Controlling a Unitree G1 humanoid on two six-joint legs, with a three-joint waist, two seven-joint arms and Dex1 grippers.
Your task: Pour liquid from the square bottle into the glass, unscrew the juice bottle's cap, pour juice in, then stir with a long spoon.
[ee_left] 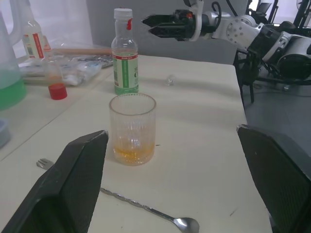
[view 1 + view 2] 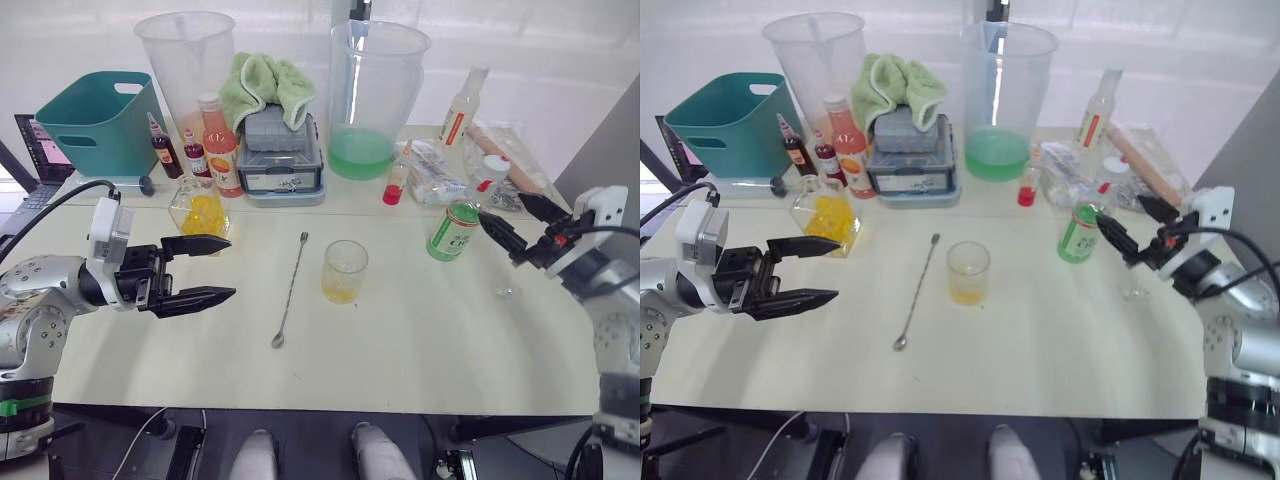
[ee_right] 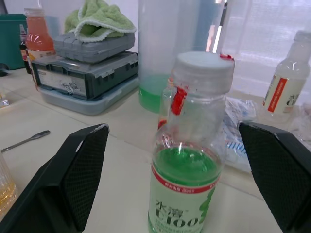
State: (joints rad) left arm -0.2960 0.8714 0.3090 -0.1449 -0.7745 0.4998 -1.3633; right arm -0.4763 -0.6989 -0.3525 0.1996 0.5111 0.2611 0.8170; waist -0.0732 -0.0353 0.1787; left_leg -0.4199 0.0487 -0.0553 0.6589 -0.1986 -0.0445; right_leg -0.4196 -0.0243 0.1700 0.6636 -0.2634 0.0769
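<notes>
We have yellow liquid in the glass [image 2: 345, 271] mid-table, while the juice bottle [image 2: 456, 226], right of it and capped, waits just ahead of our right gripper's [image 2: 520, 228] spread, empty fingers; our left gripper [image 2: 199, 270] gapes empty, stirring undone.

The 2 eye views look forward and down from the head over the whole table [image 2: 420, 370], nearly matching. The left wrist view looks down from above the table, facing across the glass [image 1: 132, 128] toward the juice bottle [image 1: 125, 53]. The right wrist view looks close at that same bottle, with the grey box [image 3: 87, 65] behind.
</notes>
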